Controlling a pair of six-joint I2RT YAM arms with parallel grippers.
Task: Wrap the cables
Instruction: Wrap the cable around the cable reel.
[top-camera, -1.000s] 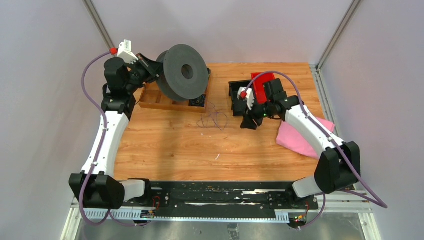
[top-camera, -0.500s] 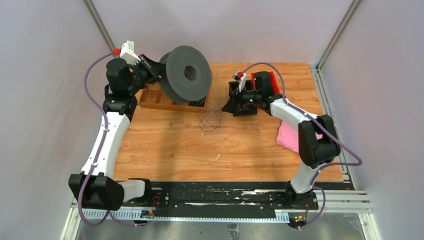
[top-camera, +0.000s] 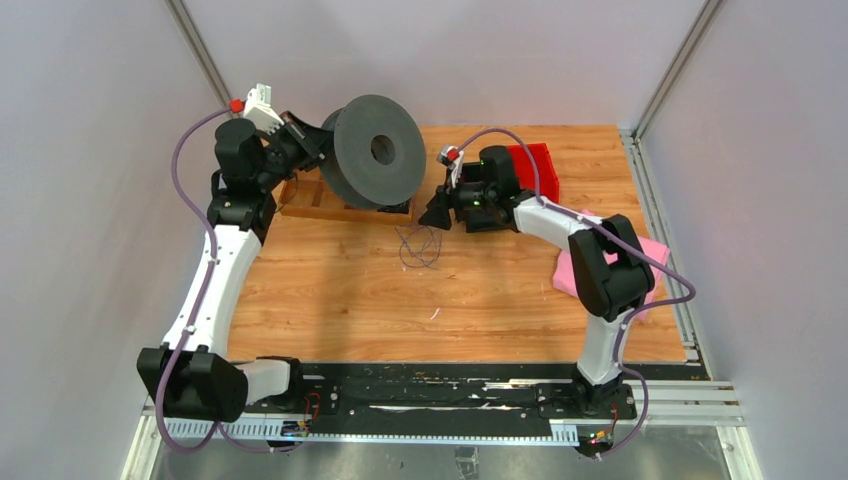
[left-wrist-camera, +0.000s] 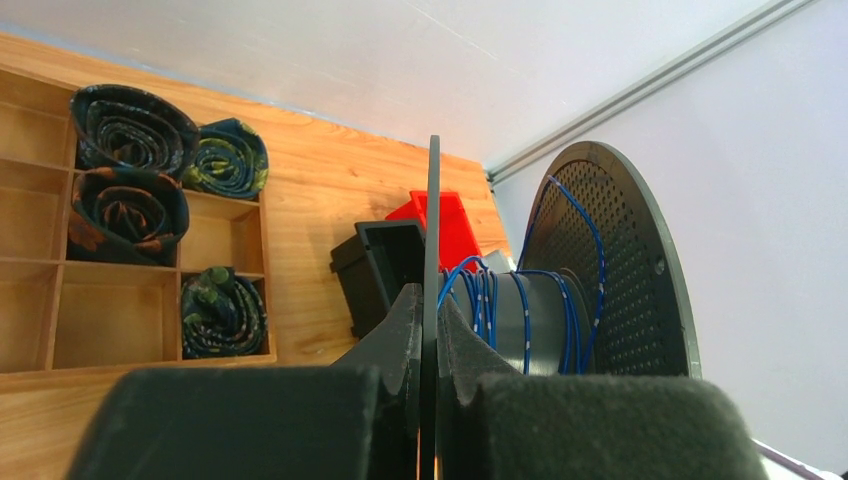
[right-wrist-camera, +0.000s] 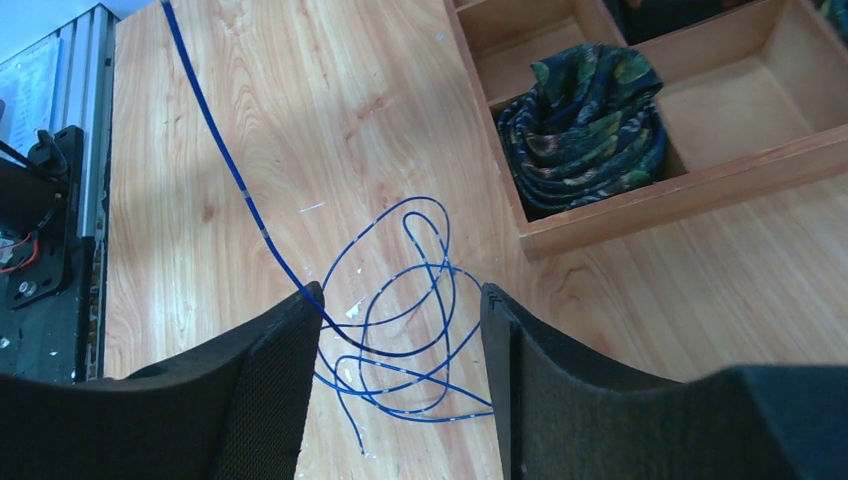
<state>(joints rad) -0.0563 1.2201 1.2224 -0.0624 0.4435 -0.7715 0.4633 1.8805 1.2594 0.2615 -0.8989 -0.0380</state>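
My left gripper (top-camera: 312, 143) holds a big grey spool (top-camera: 378, 150) up at the back left. In the left wrist view that gripper (left-wrist-camera: 432, 318) is shut on the thin edge of the near flange (left-wrist-camera: 433, 220), and blue cable (left-wrist-camera: 484, 300) is wound round the hub. The loose cable (top-camera: 420, 244) lies in a tangle on the table below the spool. Just right of and above the tangle, my right gripper (top-camera: 437, 212) is open. In the right wrist view the cable loops (right-wrist-camera: 243, 193) lie between its spread fingers (right-wrist-camera: 400, 295); one strand runs up-left past the left fingertip.
A wooden compartment tray (top-camera: 300, 200) sits under the spool, with rolled dark fabric bundles (right-wrist-camera: 585, 110) in it. A black box (left-wrist-camera: 380, 265) and a red box (top-camera: 532, 165) stand at the back right. A pink cloth (top-camera: 568, 272) lies at the right.
My right arm has swung left from the black box to above the cable tangle, and its jaws have opened wider. The left arm has shifted the spool slightly to the right.
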